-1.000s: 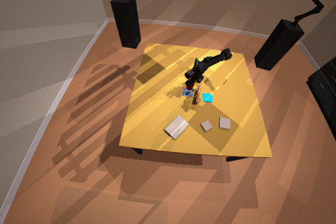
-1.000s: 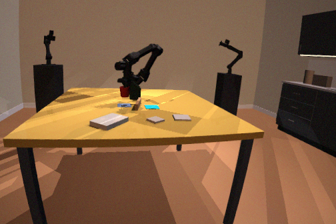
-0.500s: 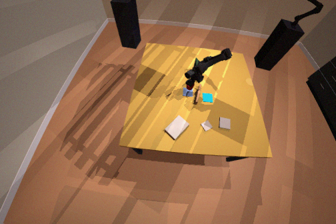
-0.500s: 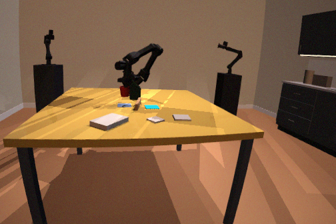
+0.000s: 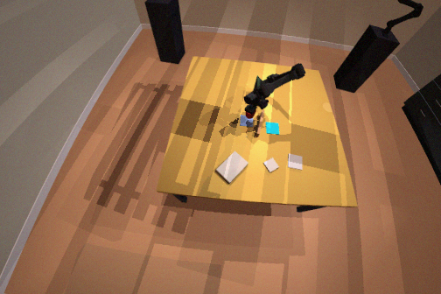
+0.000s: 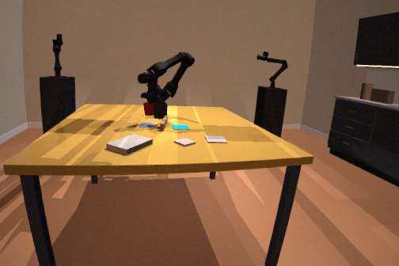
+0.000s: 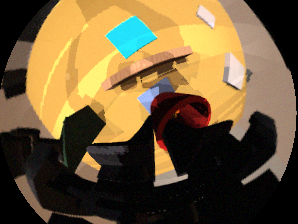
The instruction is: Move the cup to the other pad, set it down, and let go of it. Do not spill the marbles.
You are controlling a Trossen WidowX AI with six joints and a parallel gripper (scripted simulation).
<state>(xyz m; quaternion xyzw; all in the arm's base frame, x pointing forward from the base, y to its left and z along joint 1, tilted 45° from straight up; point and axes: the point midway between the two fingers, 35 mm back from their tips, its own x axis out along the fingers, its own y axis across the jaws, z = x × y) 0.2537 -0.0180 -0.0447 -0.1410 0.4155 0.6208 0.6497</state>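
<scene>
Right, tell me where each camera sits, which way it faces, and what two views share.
Top: high overhead, tilted down at the table; whole arm shows.
Exterior: at the table's front, level, facing the far wall; the arm holds the red cup above the blue pad.
Wrist: on the arm, looking down past the gripper, shut on the cup.
Top and wrist share the cyan pad.

We are reaching our arm (image 6: 174, 70) forward and down, elbow raised, the gripper (image 6: 150, 103) clamping its fingers on the cup (image 7: 181, 108).
</scene>
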